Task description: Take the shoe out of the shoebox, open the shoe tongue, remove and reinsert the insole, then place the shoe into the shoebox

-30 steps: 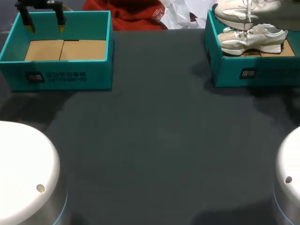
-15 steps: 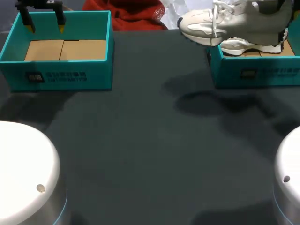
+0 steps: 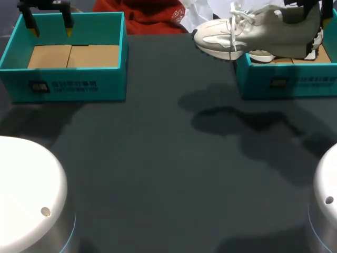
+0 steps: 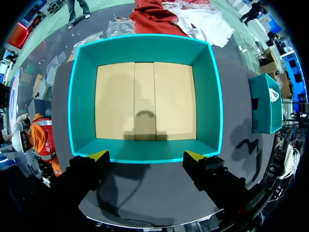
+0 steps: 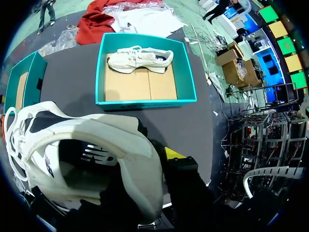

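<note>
Right claw (image 5: 147,162) grips the white sneaker (image 3: 253,31) at the heel collar; we see one finger outside, the other is hidden. The sneaker is held aloft across the left wall of the right shoebox (image 3: 284,84), toe out over the surface (image 3: 174,158). We expect it to be light, with a soft upper and a stiffer heel, so heel grip is sane. Loose laces could snag. In the way: box wall under the sole, second sneaker (image 5: 140,59) inside. Left claw (image 4: 146,155) is wide and empty over the left shoebox (image 4: 77,96), well apart.
</note>
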`<action>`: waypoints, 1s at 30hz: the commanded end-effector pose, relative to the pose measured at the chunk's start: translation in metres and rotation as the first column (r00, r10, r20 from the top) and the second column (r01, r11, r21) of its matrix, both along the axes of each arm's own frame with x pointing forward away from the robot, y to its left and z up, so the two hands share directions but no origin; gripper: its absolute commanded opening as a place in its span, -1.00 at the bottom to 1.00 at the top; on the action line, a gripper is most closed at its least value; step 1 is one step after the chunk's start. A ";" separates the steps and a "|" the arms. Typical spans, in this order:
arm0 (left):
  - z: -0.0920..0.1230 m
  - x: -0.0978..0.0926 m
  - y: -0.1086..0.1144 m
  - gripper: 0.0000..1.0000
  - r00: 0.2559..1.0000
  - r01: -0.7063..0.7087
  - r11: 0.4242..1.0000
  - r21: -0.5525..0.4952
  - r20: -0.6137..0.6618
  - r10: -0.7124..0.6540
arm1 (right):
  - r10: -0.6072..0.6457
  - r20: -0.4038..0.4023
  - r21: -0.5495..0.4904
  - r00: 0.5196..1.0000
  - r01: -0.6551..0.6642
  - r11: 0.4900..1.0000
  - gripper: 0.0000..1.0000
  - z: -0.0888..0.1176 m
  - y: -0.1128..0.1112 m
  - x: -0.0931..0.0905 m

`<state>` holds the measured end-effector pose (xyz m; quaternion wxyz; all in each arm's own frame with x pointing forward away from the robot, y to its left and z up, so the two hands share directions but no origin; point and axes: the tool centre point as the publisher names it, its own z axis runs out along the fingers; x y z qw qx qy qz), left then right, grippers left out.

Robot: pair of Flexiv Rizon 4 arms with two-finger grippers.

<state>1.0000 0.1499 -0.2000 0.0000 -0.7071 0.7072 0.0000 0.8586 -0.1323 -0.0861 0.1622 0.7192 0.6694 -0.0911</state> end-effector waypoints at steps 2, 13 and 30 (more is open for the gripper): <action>0.000 0.000 0.000 1.00 1.000 0.000 1.000 0.000 0.000 0.000 | 0.008 0.024 -0.022 1.000 -0.007 1.000 -1.00 0.004 0.006 -0.007; 0.000 0.000 0.000 1.00 1.000 0.000 1.000 0.000 0.000 0.000 | 0.002 0.046 -0.020 0.999 -0.001 1.000 -1.00 -0.045 0.064 -0.073; 0.000 0.000 0.000 1.00 1.000 0.000 1.000 0.000 0.000 0.000 | 0.005 0.014 -0.044 1.000 -0.004 0.999 -1.00 -0.098 0.120 -0.113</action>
